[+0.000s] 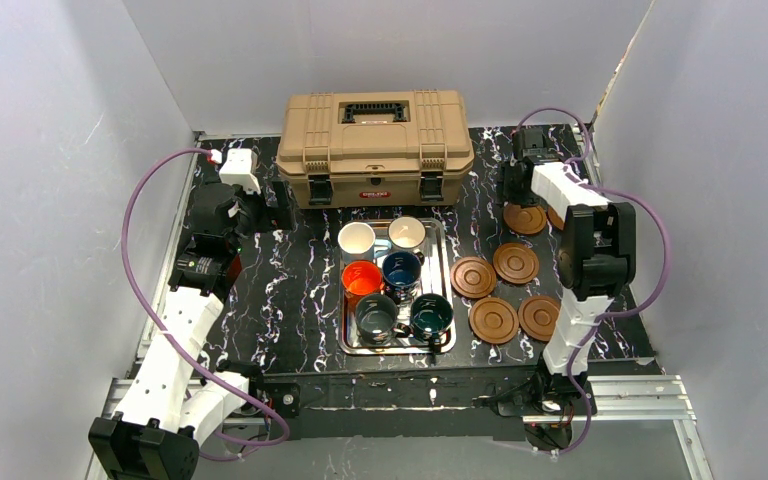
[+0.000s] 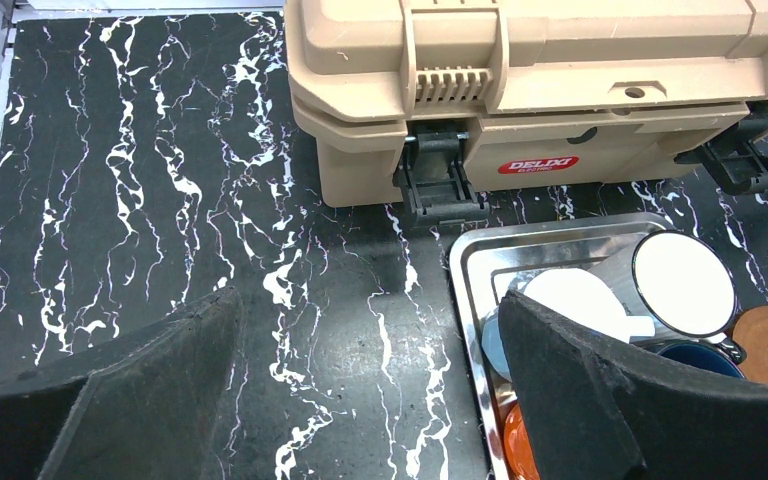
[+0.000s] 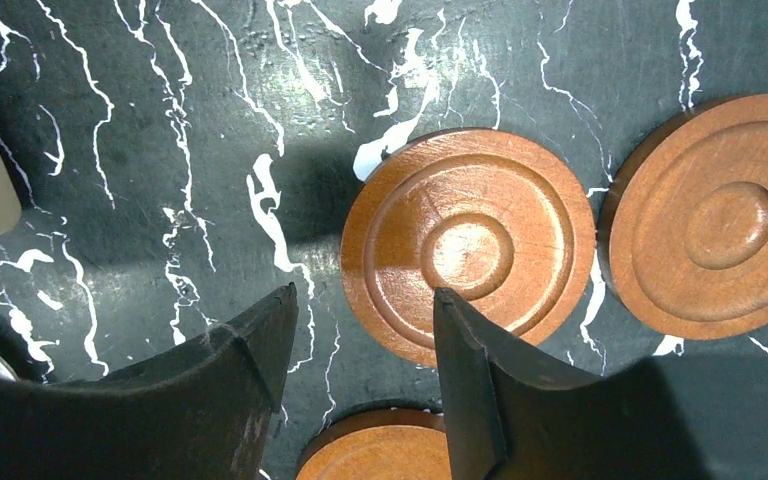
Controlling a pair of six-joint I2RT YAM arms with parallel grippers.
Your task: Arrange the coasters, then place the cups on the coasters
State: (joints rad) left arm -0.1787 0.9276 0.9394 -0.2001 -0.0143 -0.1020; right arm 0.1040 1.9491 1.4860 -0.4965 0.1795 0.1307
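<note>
In the top view, the steel tray (image 1: 447, 290) is lying on the black marbled table (image 1: 300, 290), and all six cups are standing inside it. One cream-white cup (image 1: 356, 238) and a second cream-white cup (image 1: 407, 233) are at the tray's far end. The orange cup (image 1: 362, 278) and the navy cup (image 1: 401, 268) are in its middle, and the grey-green cup (image 1: 375, 315) and the teal cup (image 1: 431, 314) are at its near end. Four coasters (image 1: 473, 277) are lying flat just right of the tray. A far coaster (image 1: 525, 218) is lying beyond the tray's far right corner, under the right gripper (image 1: 516, 190). The tan toolbox (image 1: 375, 147) is standing behind the tray. The left gripper (image 1: 265, 205) is hovering off the tray's far left corner.

In the left wrist view, the left gripper (image 2: 372, 300) is standing released, its fingers wide apart over bare table left of the tray (image 2: 470, 300), grasping nothing.

In the right wrist view, the right gripper (image 3: 365, 300) is also standing released, with nothing between its jaws. One finger is covering the near edge of the far coaster (image 3: 470, 245). A neighbour coaster (image 3: 725, 225) is lying just beside it, on the side away from the tray.
</note>
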